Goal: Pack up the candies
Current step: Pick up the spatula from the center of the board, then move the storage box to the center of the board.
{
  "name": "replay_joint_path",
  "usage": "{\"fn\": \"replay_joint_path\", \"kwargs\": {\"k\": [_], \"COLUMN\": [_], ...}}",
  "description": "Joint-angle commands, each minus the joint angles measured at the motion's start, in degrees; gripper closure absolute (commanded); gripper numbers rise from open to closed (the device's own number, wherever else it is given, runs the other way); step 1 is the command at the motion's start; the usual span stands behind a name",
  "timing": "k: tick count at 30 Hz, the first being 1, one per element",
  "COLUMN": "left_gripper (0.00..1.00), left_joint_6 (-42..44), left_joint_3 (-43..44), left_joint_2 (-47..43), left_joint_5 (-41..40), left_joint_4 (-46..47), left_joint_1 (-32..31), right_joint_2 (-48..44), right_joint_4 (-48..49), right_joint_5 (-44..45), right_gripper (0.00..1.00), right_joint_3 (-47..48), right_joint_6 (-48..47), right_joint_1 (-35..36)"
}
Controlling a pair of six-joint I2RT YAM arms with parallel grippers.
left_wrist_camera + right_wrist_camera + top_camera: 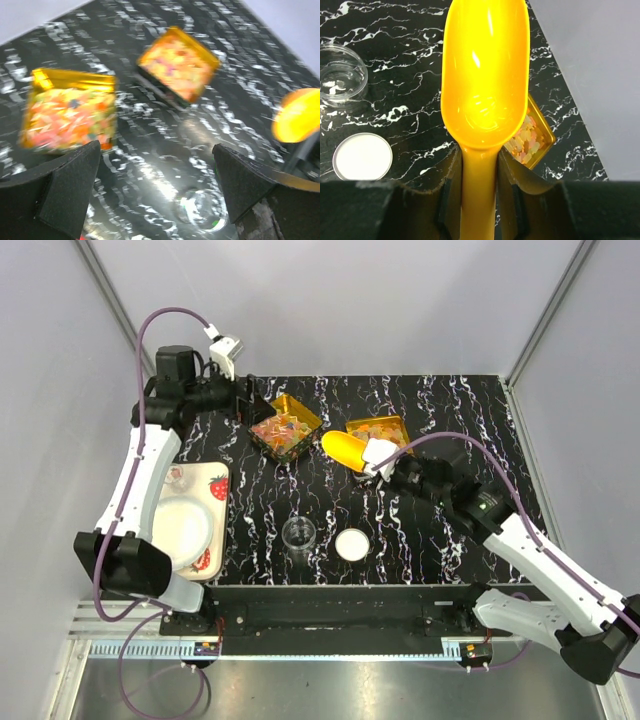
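scooping looks like the step in hand, and it has barely begun. the right gripper [479, 192] is clamped on the handle of the yellow-orange scoop [485, 75], whose bowl is empty and points away from the wrist. in the top view the scoop lies over the table between the two gold tins, at about 12 o'clock of the table.

the candies [283, 430] sit heaped in the left tin [297, 406] at 11 o'clock, and more fill the right tin [404, 424] at 1 o'clock. in the right wrist view that tin peeks out from under the scoop's bowl at its 4 o'clock side. none are in the scoop.

the left gripper [156, 157] has its fingers spread wide with nothing between them. it hovers at the 10 o'clock side of the left tin, apart from it. its view is blurred, so the gap cannot be judged finely.

the clear jar [298, 533] stands open at 6 o'clock of the table, its white lid [351, 544] lying just beside it at its 3 o'clock. the strawberry tray [217, 480] sits at 8 o'clock.

next, i judge, the scoop's lip must tilt down into a tin, push under the pile and lift level. it then travels toward 6 o'clock and tips over the jar's narrow mouth. spilling there is the likely risk.
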Motion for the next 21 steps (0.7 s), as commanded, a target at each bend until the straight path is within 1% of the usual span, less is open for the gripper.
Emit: {"fn": "replay_joint_path", "kwargs": {"k": [1, 2, 3, 5, 7, 8, 11, 16, 18, 21], "left_gripper": [0.01, 0.01, 0.01, 0.01, 0.01, 0.01, 0.01, 0.01, 0.01, 0.01], "left_joint_6": [2.15, 2.23, 2.06, 1.88, 1.88, 2.06, 2.14, 3.64, 4.25, 5.22], "left_joint_3": [1.47, 1.83, 2.27, 2.54, 2.71, 3.06, 5.34, 8.77, 10.53, 12.64], "left_joint_2": [0.98, 1.16, 1.42, 1.86, 2.56, 3.79, 6.86, 15.74, 20.91, 24.44], "left_joint_5": [-10.71, -12.3, -15.53, -18.63, -21.62, -22.07, -23.21, -29.36, -31.73, -34.28], "left_joint_4": [2.57, 2.57, 3.0, 4.66, 6.16, 6.52, 6.52, 8.27, 9.33, 9.51], "left_joint_1": [0.02, 0.02, -0.07, -0.07, -0.07, -0.07, -0.07, -0.24, -0.42, -1.03], "right_joint_2": [-1.05, -0.96, -1.05, -1.92, -3.85, -4.38, -5.18, -2.73, -1.58, -0.52], "right_joint_4": [-1.89, -1.89, -1.98, -1.19, 0.38, 1.09, 2.85, 3.65, 3.65, 3.73], "right_joint_5": [5.27, 6.34, 8.52, 8.98, 7.06, 5.48, 1.78, 1.07, 0.37, 0.46], "right_gripper": [1.0, 1.0, 1.0, 1.0, 1.0, 1.0, 1.0, 1.0, 1.0, 1.0], "right_joint_3": [5.06, 5.32, 5.59, 5.33, 3.58, 2.96, 0.41, 0.05, 0.14, 0.05], "right_joint_6": [-0.35, -0.26, -0.26, 0.44, 0.79, 1.06, 1.24, 0.97, 0.97, 1.15], "right_joint_1": [-0.65, -1.0, -1.88, -3.89, -5.31, -7.05, -8.83, -10.15, -10.59, -10.85]}}
